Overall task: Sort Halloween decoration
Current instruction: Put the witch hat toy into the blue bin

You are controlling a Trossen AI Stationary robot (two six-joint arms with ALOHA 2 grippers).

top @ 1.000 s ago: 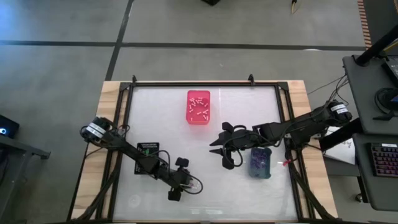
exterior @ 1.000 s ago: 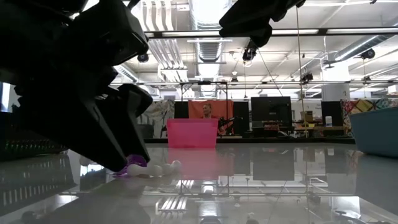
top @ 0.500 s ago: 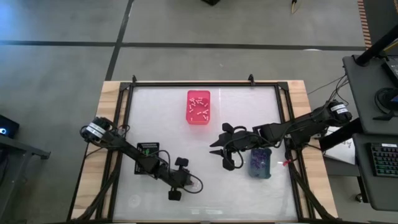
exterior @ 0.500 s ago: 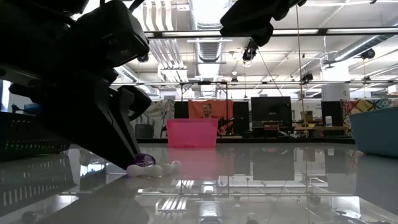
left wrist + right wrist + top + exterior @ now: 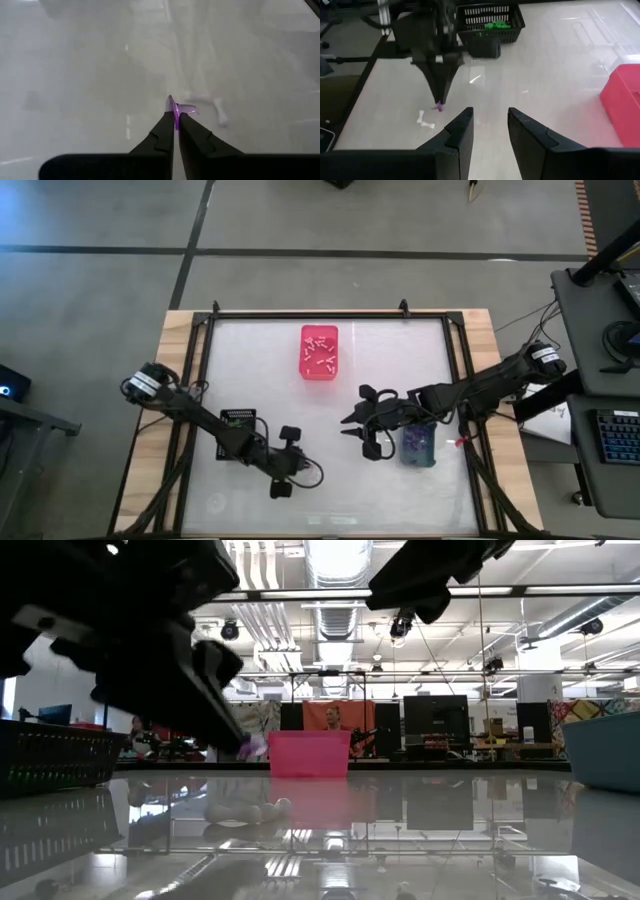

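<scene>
- Purple piece (image 5: 174, 108): your left gripper (image 5: 175, 119) pinches it, lifted off the surface (image 5: 330, 480).
- White piece (image 5: 425, 120) lies beneath.
- Your right gripper (image 5: 490, 122) hovers open, empty.

three bins: pink (image 5: 319, 352), black (image 5: 238, 421), grey-blue (image 5: 417, 442); two arms.

Both arms are dark, jointed and slim, each wearing a pale silver band near its base. Thin black cables loop beside the left hand (image 5: 283, 477) and the right hand (image 5: 358, 430). Each hand ends in two tapering, matte black fingers (image 5: 164, 134).
</scene>
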